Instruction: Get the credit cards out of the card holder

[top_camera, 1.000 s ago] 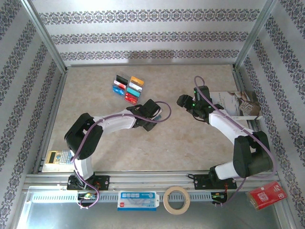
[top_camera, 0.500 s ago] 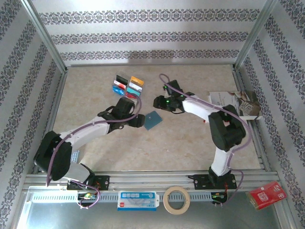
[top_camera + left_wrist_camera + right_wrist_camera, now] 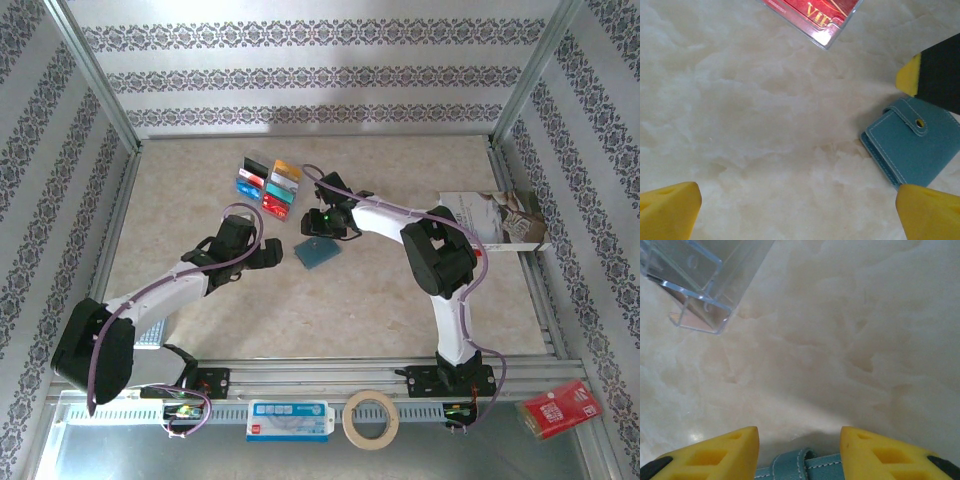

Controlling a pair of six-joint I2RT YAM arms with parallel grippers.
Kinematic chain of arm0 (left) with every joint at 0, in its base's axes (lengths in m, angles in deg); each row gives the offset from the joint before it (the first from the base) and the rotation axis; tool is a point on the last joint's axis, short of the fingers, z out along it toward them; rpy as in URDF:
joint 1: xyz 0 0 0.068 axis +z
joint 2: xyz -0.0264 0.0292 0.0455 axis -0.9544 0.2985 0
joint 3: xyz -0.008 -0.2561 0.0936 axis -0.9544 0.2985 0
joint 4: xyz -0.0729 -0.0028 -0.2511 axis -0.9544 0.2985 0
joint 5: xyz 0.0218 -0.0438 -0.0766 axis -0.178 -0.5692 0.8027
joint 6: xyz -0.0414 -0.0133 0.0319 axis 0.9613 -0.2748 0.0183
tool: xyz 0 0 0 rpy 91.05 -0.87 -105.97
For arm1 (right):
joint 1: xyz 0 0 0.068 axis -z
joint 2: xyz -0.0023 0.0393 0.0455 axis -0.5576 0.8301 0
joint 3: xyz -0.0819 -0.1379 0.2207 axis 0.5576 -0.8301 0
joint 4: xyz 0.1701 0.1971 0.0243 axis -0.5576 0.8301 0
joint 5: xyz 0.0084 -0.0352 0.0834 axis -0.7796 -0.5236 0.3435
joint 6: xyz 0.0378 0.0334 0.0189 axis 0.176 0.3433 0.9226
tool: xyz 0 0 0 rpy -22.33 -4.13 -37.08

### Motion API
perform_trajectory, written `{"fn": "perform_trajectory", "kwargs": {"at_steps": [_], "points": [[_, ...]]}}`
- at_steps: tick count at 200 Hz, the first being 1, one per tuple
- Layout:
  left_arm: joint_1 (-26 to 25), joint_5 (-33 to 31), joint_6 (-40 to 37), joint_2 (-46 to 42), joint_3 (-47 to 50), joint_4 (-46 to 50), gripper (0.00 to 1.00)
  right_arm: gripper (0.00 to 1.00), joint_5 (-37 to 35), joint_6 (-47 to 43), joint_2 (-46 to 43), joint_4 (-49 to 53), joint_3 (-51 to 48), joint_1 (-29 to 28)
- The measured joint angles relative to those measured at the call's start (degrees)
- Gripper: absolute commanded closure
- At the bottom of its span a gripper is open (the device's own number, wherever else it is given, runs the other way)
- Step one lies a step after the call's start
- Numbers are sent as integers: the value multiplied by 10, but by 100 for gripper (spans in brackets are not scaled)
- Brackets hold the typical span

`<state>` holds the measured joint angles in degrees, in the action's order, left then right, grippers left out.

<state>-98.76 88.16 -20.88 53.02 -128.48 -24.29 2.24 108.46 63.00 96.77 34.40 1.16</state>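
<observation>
Yellow-tipped and spread wide with nothing between its fingers, the left pincer [image 3: 800, 211] sits just left of the card holder [image 3: 318, 252], close beside it and raised over the desk [image 3: 200, 300]. The card holder lies flat and closed, slate-blue with pale stitching, its snap strap buttoned. Behind the card holder and a little to its left, the credit cards [image 3: 268, 183] lie in a tight block, apart from it.

At the card holder's far edge the right pincer [image 3: 800, 450] points down with its fingers partly apart, and the strap edge lies between them. Whether they press on the card holder I cannot tell. In the left wrist view, one black-and-yellow finger of the right pincer covers the card holder's far corner. A clear plastic case [image 3: 690, 280] lies beyond the card holder.

Right of the card holder, the desk runs under the right arm to a white-and-brown booklet [image 3: 490, 215] at the right rim. On the near side of the card holder the desk is bare, as far as the arm bases.
</observation>
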Motion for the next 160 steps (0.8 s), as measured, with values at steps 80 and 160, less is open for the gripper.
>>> {"fn": "perform_trajectory", "kwargs": {"at_steps": [80,160], "points": [[0,122,89,42,-24,8,14,49,-43,121,-169,9,-199,-12],[-15,222,208,84,-7,-99,26,51,-71,26,-169,10,-174,-3]]}}
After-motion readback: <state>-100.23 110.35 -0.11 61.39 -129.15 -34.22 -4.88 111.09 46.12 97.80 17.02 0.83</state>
